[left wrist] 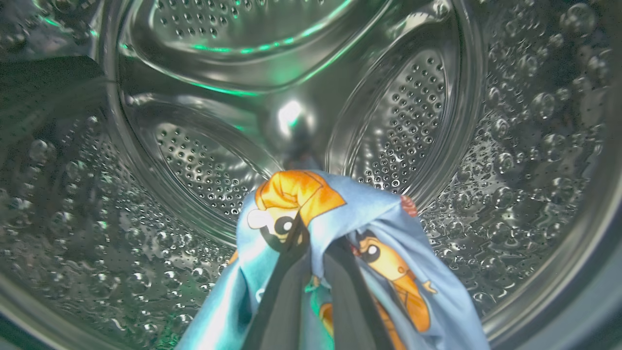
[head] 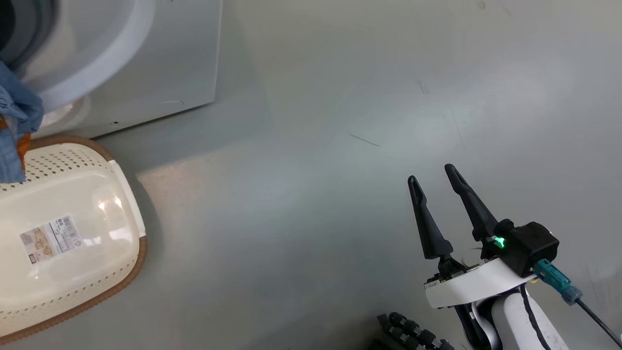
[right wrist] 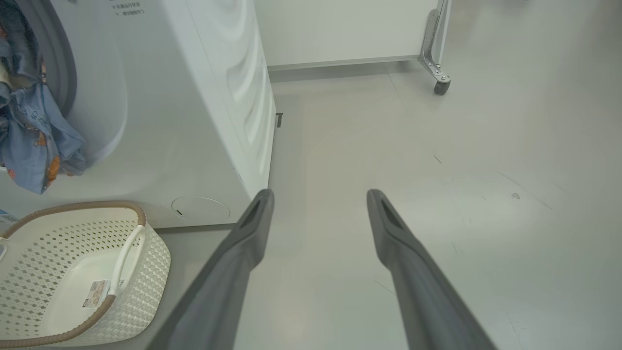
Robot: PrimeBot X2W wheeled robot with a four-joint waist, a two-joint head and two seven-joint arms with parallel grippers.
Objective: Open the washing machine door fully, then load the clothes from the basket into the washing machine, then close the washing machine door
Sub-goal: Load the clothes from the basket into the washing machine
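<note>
Left wrist view: the left gripper [left wrist: 316,243] reaches into the perforated steel drum [left wrist: 413,97] of the washing machine [head: 160,58]; its two dark fingers [left wrist: 279,291] are drawn close together, pinching a fold of the clothes [left wrist: 379,214]; the light blue cloth, printed with orange cartoon figures, is bunched over the fingertips; its leading fold points toward the drum's rear wall, and the rest trails back along the fingers to the lower edge of the view.

Right wrist view: the clothes [right wrist: 29,141] hang out of the machine's [right wrist: 194,121] round opening and over its lower lip; the long axis of the hanging part runs down the machine's front, its free end pointing toward the basket [right wrist: 73,208]; the basket stands upright on the grey floor [right wrist: 437,218], mouth up, just in front of the machine, holding no cloth, with a paper label [right wrist: 95,294] on its bottom; the right gripper [right wrist: 320,194] is over bare floor, well apart from basket and machine, its fingers [right wrist: 252,228] spread wide with nothing between them.

Head view: the basket [head: 126,272] lies at lower left, the cloth [head: 14,112] above its far rim at the picture's left edge; the right gripper [head: 430,174] is at lower right, fingers pointing up the view and tilted left.
</note>
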